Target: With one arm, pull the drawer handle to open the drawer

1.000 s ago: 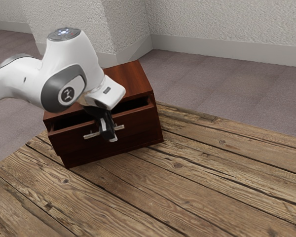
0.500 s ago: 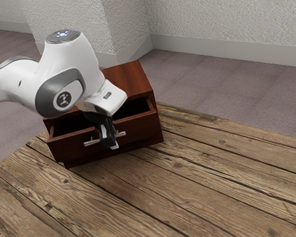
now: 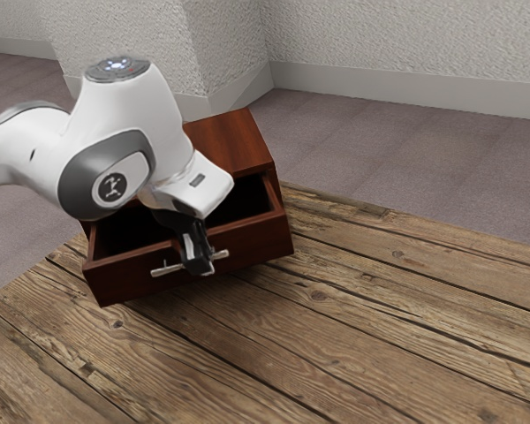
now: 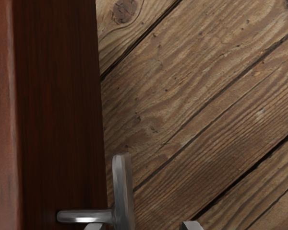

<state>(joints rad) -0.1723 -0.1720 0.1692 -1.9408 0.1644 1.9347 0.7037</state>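
Observation:
A dark red wooden cabinet (image 3: 234, 141) stands at the table's far corner, its drawer (image 3: 247, 234) slid out toward the front so the dark inside shows. A grey metal handle (image 3: 166, 268) runs across the drawer front. My black gripper (image 3: 195, 260) comes down from the white arm and is open around the handle near its middle. The wrist view looks down the drawer front (image 4: 57, 120), with the handle bar (image 4: 121, 187) standing off it on a short post, just under my hand.
The cabinet rests on a rough plank table (image 3: 353, 327) that stretches toward the exterior view's right and front. Behind it are a grey carpet floor (image 3: 406, 141) and a textured white wall with a baseboard (image 3: 397, 84).
The drawer has slid further out of the cabinet, and my gripper has moved with the handle toward the table's front. The dark gap above the drawer front has widened.

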